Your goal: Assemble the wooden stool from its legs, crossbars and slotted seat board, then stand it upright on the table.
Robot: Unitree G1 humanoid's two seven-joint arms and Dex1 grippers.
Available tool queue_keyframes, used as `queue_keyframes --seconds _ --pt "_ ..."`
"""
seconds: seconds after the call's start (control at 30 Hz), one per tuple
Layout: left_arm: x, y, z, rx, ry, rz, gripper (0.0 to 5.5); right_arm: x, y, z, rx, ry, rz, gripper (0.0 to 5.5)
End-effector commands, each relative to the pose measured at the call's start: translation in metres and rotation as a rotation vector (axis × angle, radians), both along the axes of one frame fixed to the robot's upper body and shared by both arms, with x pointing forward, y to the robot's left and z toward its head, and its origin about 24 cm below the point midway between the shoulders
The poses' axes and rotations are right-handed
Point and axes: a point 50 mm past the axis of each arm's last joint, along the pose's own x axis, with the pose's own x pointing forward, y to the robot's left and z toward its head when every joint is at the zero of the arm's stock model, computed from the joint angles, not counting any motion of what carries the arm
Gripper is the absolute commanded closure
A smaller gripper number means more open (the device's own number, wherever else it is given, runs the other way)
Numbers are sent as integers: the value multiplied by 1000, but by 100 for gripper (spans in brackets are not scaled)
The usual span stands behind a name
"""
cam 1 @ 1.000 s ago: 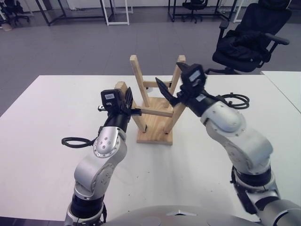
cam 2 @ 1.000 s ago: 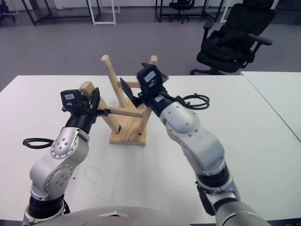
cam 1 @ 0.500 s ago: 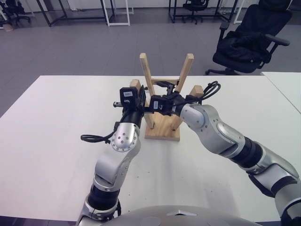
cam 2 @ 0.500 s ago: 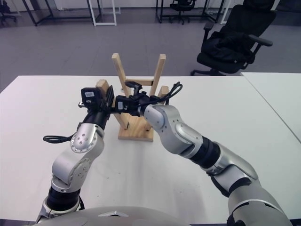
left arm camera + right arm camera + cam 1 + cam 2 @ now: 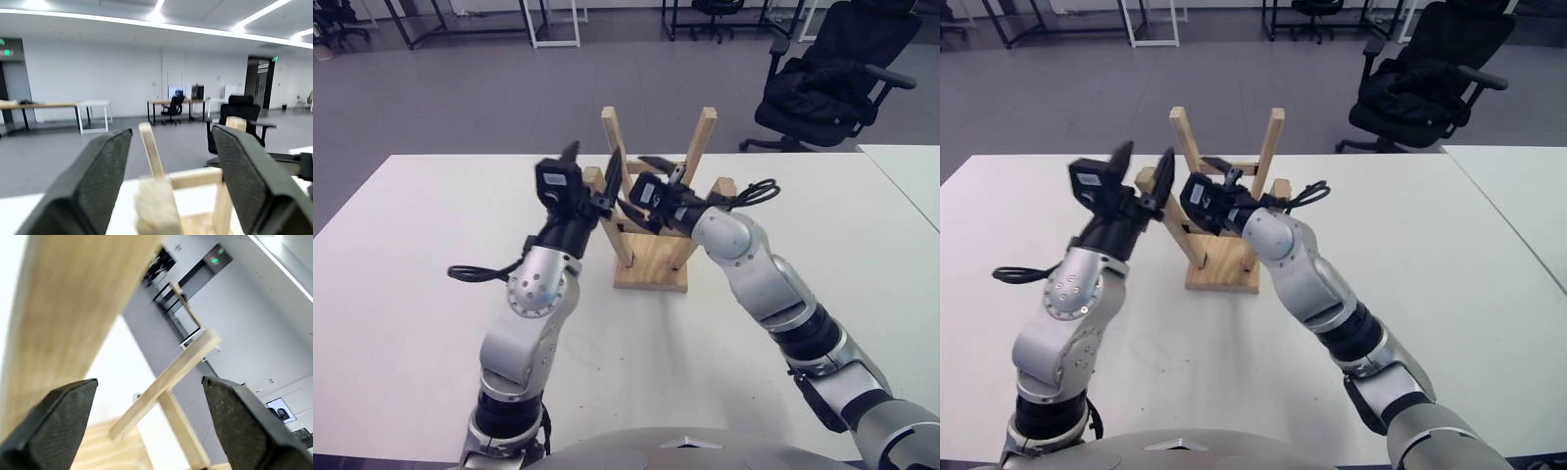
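The wooden stool lies upside down on the white table, seat board flat, legs up, crossbars joining them. My left gripper hangs open just above the near-left leg; in the left wrist view that leg's blurred end shows between the spread fingers of the left gripper. My right gripper is open among the legs, beside the left one. In the right wrist view a leg runs close past one finger, and a crossbar lies ahead.
A black office chair stands on the floor behind the table at the right. A second white table adjoins at the right. Loose black cables hang by both arms.
One second ago the stool was a little further left; it still rests flat on its seat. Since half a second ago my left gripper has risen and opened wider, and over the whole second my right gripper has come down closer to it.
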Motion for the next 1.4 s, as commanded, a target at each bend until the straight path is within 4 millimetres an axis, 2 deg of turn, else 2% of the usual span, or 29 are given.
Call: queue_keyframes --seconds 0.03,0.1,0.13,0.17,0.23,0.27,0.3,0.33,0.37,0.4,0.5,0.57,0.6,0.67,0.7,0.77,0.8,0.83,0.87,0.93,1.0,1.07,1.13,1.17,1.23,1.3,1.33,1.37,1.4 --pt "7 23 65 -10 -191 -33 157 -4 -45 72 281 -104 12 154" --pt "22 33 88 0 -207 -79 115 0 -78 92 462 -37 17 154" --pt "36 33 75 3 -115 -140 115 5 -91 75 515 93 32 154" --pt "49 32 54 14 -17 -179 115 8 -98 53 517 211 39 154" --pt "64 20 -20 48 248 -255 115 12 -97 -14 502 497 27 154" --pt "69 13 -62 96 365 -237 115 8 -96 -49 518 636 3 154" --pt "71 4 -94 163 437 -218 115 3 -95 -75 515 722 -34 154" --pt "68 -6 -119 219 487 -246 115 -1 -94 -93 498 756 -61 154" --pt "62 -13 -131 233 507 -255 115 -1 -90 -96 515 759 -67 154" --pt "62 -16 -130 243 485 -247 115 3 -88 -87 541 722 -70 154" --pt "78 -3 -94 240 337 -166 115 8 -82 -47 614 608 5 154" --pt "80 6 -52 214 192 -139 115 8 -86 -25 671 541 46 154" --pt "79 13 -30 203 102 -106 115 11 -93 -15 702 483 23 154" --pt "74 31 11 175 -59 28 115 24 -119 5 717 301 -148 154" --pt "68 40 28 169 -129 82 115 27 -127 7 661 238 -214 154" --pt "57 57 45 128 -195 156 115 28 -125 -24 437 282 -234 154" --pt "53 67 43 119 -192 192 115 25 -120 -48 247 313 -231 154" --pt "50 81 34 151 -164 254 115 18 -112 -66 149 352 -174 154" --pt "47 97 18 181 -109 312 115 11 -100 -73 121 367 -89 154" --pt "38 127 -14 200 18 413 115 -8 -71 -63 170 352 144 154" --pt "19 153 -42 176 126 500 115 -32 -37 -37 232 322 374 154" --pt "3 167 -62 164 197 550 115 -51 -18 -18 263 308 493 154" --pt "-8 169 -79 148 253 558 115 -43 -27 -1 284 258 417 154" --pt "-12 168 -85 143 282 549 115 -29 -43 14 302 196 309 154" --pt "-18 160 -102 149 357 503 115 -5 -86 57 415 61 121 154" --pt "-25 151 -123 187 465 449 115 6 -123 88 537 -14 10 154" --pt "-29 146 -132 223 518 418 115 14 -138 85 556 -2 -57 154" --pt "-32 141 -141 259 574 375 115 25 -151 68 541 58 -128 154" --pt "-35 135 -149 326 615 317 115 40 -163 31 453 141 -260 154"
